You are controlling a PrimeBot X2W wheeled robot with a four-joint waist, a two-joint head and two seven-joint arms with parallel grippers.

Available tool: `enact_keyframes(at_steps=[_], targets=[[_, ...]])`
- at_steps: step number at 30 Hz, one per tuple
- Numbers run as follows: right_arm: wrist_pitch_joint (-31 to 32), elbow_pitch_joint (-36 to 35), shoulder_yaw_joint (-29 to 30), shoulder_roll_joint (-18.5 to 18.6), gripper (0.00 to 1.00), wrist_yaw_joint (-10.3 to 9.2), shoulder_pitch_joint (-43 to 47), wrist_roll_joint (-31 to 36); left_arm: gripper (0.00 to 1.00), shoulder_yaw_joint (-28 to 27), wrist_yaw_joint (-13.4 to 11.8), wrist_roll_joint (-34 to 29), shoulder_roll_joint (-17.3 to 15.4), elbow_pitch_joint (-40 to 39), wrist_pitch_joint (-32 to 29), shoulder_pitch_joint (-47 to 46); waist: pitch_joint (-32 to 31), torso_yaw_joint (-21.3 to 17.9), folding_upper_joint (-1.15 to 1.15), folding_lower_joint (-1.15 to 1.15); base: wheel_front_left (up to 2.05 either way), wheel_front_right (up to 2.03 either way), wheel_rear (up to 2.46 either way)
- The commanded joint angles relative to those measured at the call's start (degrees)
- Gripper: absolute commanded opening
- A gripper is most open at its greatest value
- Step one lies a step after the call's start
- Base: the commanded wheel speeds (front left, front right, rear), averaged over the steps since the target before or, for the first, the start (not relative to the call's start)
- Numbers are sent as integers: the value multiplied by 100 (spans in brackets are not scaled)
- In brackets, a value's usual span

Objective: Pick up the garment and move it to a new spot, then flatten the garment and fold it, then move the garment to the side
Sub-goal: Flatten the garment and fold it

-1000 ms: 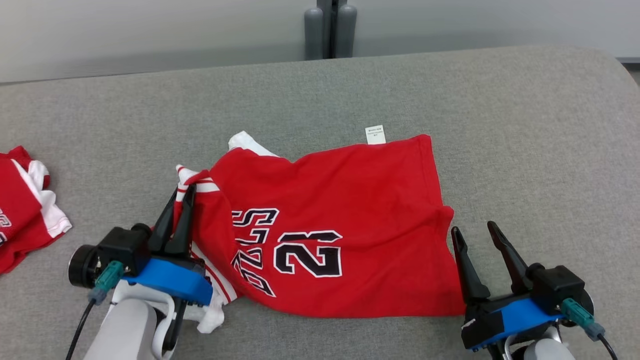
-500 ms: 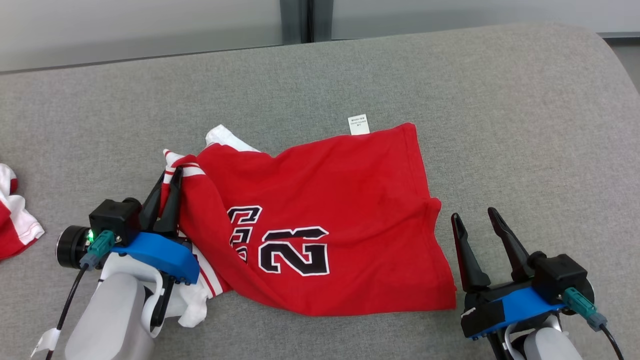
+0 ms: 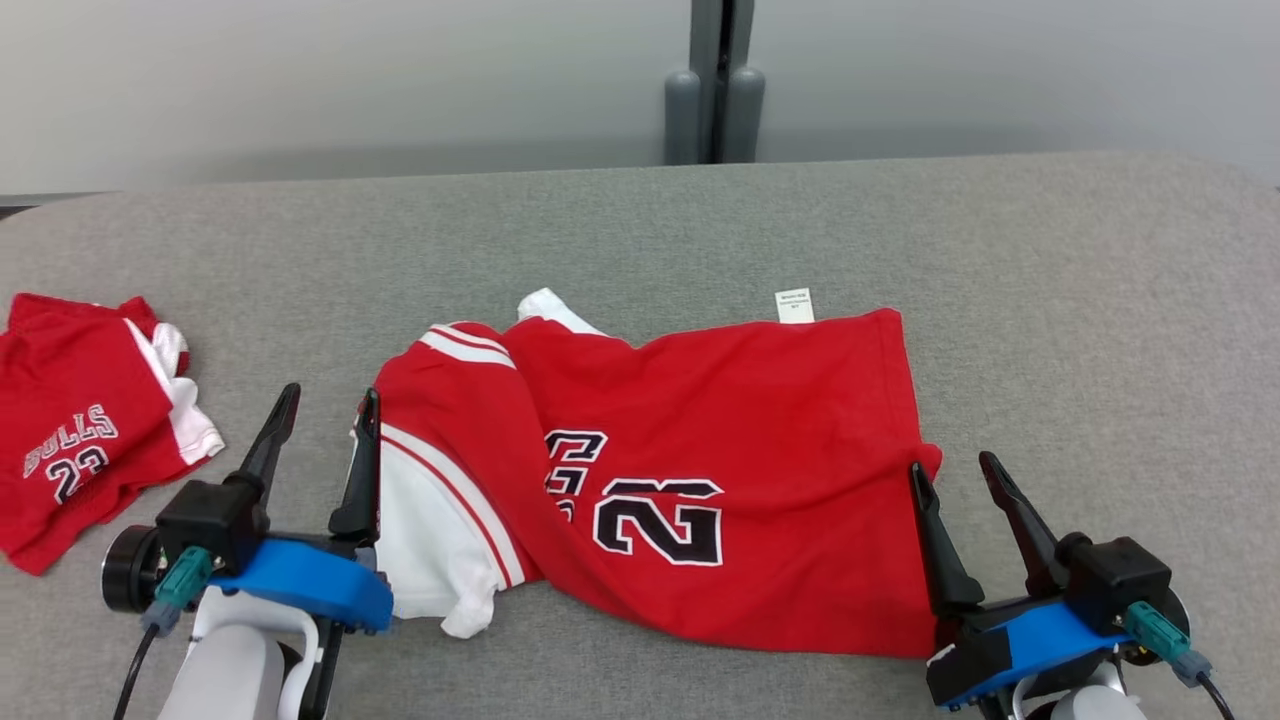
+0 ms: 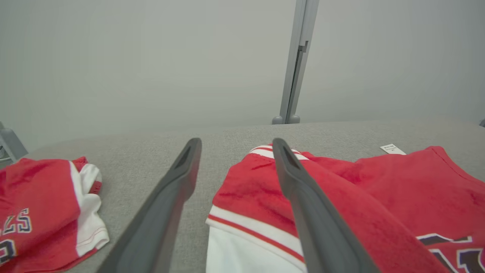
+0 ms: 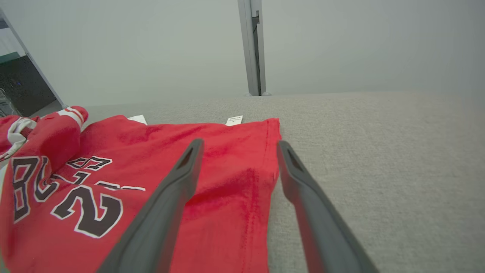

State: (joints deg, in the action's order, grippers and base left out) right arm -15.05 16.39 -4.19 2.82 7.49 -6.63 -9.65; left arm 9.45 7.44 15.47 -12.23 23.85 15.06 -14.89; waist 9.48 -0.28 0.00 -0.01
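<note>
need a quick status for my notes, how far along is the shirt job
Done: the shirt looks set down on the table. In hand: nothing; left claw and right claw stand open at its two ends. Left: its sleeve end is bunched, so flattening, folding and moving it aside.

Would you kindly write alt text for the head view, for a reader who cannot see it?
A red jersey numbered 23 lies rumpled on a grey padded surface. The left gripper stands open beside its white-trimmed end and the right gripper open at its opposite corner. Another red garment lies at the far left.
</note>
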Motion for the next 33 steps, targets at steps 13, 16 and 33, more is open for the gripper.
enact_keyframes(at_steps=[13, 16, 33], targets=[[-19, 180, -15, 14, 100, 1, 259, -19, 100, -798, 7, -736, 398, -1112, 17, 1233, -522, 356, 0, 1, 0, 0, 0], [-19, 204, -8, 14, 100, 1, 330, 4, 100, -887, 7, -868, 474, -1262, 17, 1476, -607, 358, 0, 1, 0, 0, 0], [-19, 327, 37, 13, 100, 1, 416, -12, 100, -1112, 7, -1221, 606, -1390, 17, 1865, -735, 223, 0, 1, 0, 0, 0]])
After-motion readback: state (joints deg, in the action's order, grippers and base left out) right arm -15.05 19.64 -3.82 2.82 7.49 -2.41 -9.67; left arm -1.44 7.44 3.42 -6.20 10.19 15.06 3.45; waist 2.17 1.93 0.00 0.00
